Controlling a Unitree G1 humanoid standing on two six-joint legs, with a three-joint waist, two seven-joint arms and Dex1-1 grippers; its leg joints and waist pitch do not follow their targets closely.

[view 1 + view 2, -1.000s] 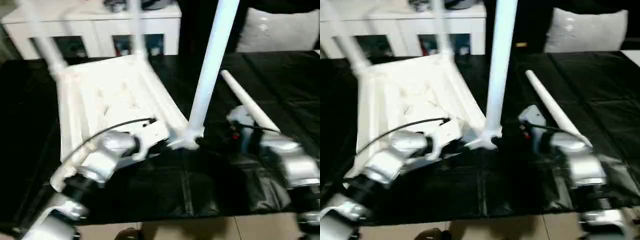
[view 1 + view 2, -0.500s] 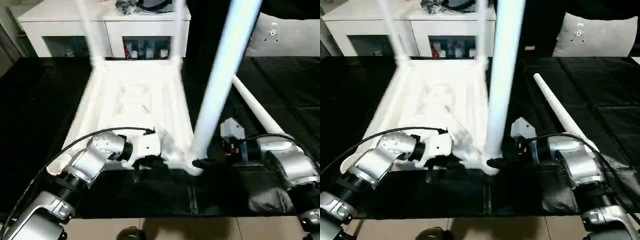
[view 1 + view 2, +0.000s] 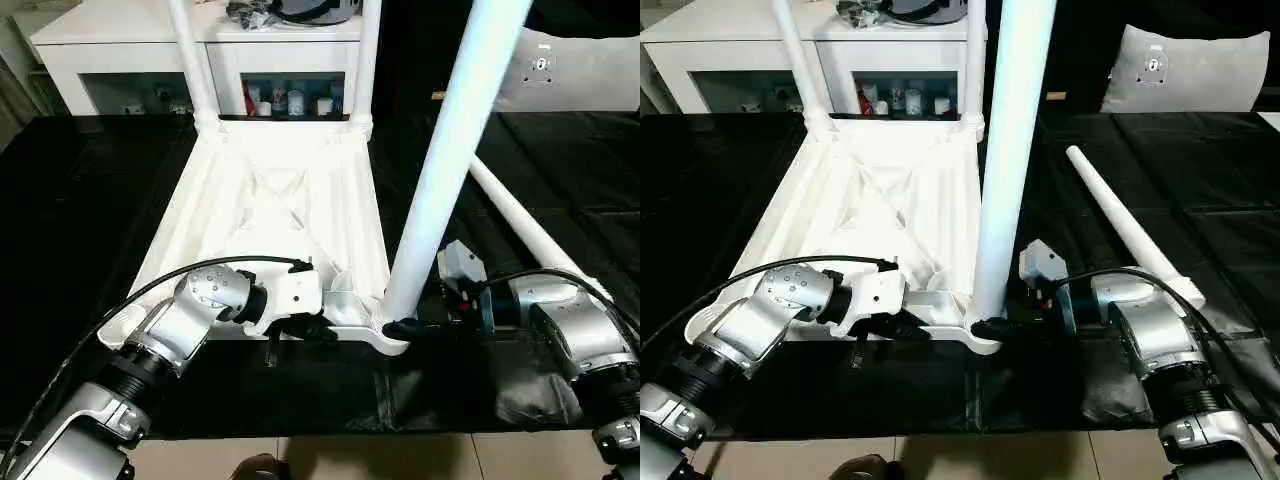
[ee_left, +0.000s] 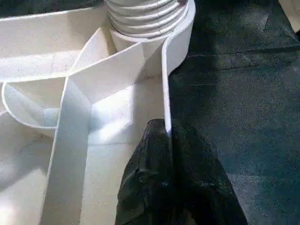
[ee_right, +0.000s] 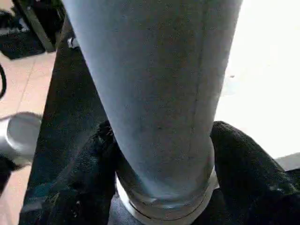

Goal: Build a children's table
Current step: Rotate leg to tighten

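Three legs stand upright in the corner sockets of the children's table (image 3: 275, 215), which lies top down, ribbed underside up, on the black-covered work table (image 3: 80, 220). The near leg (image 3: 445, 165) rises from the socket at the corner closest to the robot's right. A fourth leg (image 3: 1125, 225) lies loose on the black cover just beside the tabletop, on the right. The left gripper (image 4: 166, 140) is clenched on the thin near rim of the tabletop, one finger on each face. The right gripper (image 5: 161, 164) straddles the base of the near leg, its fingers (image 5: 243, 164) on either side of it; whether they press the leg cannot be told. A white cabinet (image 3: 200, 40) stands beyond the work table.
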